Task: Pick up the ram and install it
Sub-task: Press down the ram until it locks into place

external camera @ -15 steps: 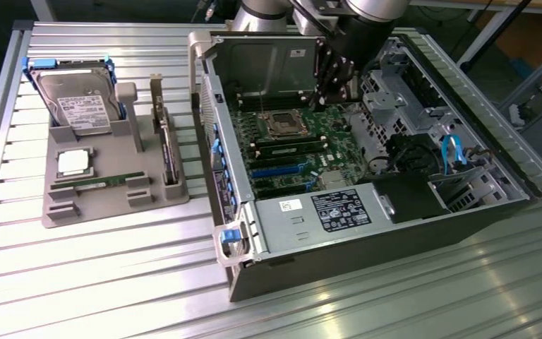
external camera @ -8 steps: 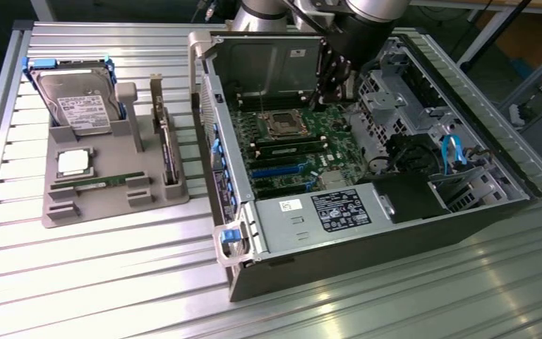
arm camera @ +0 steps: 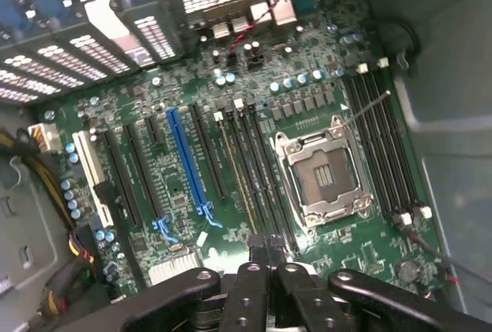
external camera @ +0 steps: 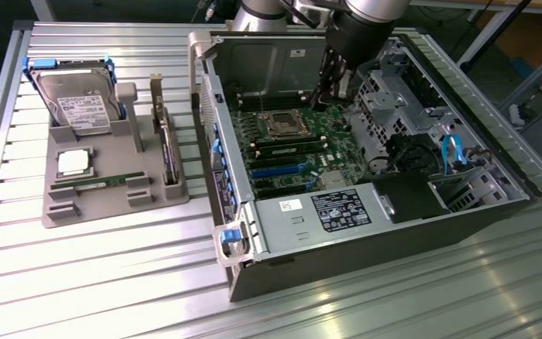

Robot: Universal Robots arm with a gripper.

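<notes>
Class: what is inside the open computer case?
A motherboard with an empty CPU socket, and a labelled metal cover. The robot arm covers part of the board.

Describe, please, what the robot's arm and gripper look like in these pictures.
The arm has silver-grey rounded joints and a black wrist section reaching into the case. The gripper is matte black, built of hinged linkage bars with round pivot bolts, and its narrow fingers are black too.
</notes>
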